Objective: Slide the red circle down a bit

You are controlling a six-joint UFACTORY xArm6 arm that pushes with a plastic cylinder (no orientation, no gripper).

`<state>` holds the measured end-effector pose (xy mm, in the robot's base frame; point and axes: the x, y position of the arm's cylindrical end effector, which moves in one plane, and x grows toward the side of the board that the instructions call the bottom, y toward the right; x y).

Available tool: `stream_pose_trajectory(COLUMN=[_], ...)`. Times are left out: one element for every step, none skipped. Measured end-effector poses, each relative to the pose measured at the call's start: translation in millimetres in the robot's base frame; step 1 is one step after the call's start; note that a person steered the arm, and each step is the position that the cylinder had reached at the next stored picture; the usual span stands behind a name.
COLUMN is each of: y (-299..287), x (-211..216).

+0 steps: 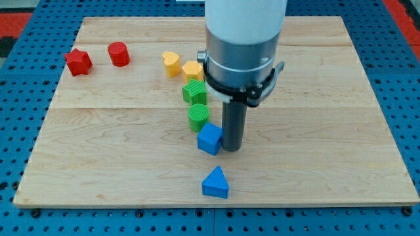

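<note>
The red circle (119,54) stands near the board's top left, upright, with a red star (78,61) just to its left. My tip (232,149) rests on the board near the middle, far to the right of and below the red circle. The tip sits right beside the blue cube (209,138), on its right side, touching or nearly touching it.
A yellow heart (171,63) and a yellow block (192,71) sit at the top middle. Below them a green block (194,92) and a green cylinder (199,117) form a column. A blue triangle (216,183) lies near the bottom edge. The wooden board (328,131) rests on blue pegboard.
</note>
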<state>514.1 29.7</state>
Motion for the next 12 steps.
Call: stream_pose_trajectory(y=[0.0, -19.2, -20.5, -12.5, 40.4, 58.5, 41.8, -29.0, -110.4, -193.4, -245.9, -253.3], x=[-14.5, -6.1, 10.7, 23.3, -1.4, -61.1, -126.9, -180.1, -219.9, -259.7, -264.4, -239.6])
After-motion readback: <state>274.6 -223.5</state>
